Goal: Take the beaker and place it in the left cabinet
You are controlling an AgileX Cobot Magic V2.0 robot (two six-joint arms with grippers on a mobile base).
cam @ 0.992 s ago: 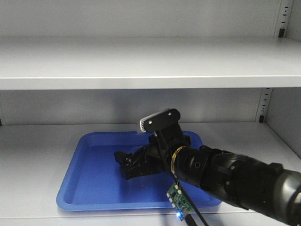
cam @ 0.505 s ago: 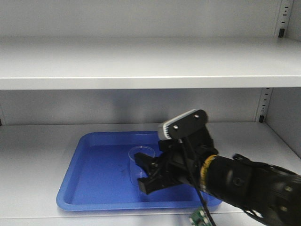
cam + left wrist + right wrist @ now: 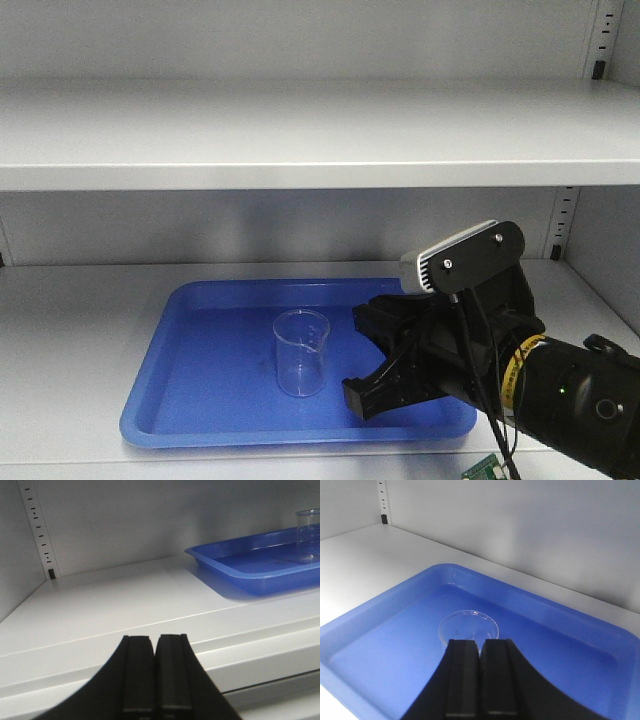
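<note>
Your beaker [image 3: 301,352] stands upright in the blue tray [image 3: 190,395] on the cabinet shelf [image 3: 80,330]; right hand [image 3: 372,362] clenched, empty, just right of it; left hand [image 3: 155,680] clenched too.

Blue plastic tray [image 3: 200,400] lying flat, rectangular with rounded corners and a raised rim, long side facing front, glossy floor, near edge close to the front, seen from its end [image 3: 240,575] and from above [image 3: 380,645] in the wrist views
</note>
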